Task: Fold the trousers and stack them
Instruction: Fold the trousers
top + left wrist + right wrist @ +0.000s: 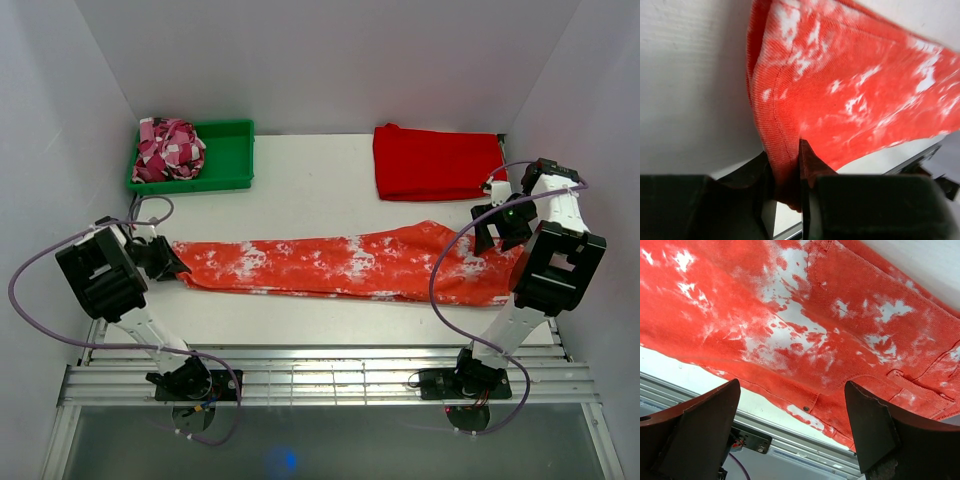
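The left gripper (787,162) is closed nearly flush on the leg hem of the trousers (340,262), with the cloth pinched between both fingers. The right gripper (791,386) stands wide open above the waist end and holds nothing. The trousers lie stretched lengthwise across the white table (300,195), hem at left, waist at right. A green tray (228,158) at the far left holds a crumpled pink-and-white cloth (168,148). A folded plain red cloth (435,162) lies at the far right.
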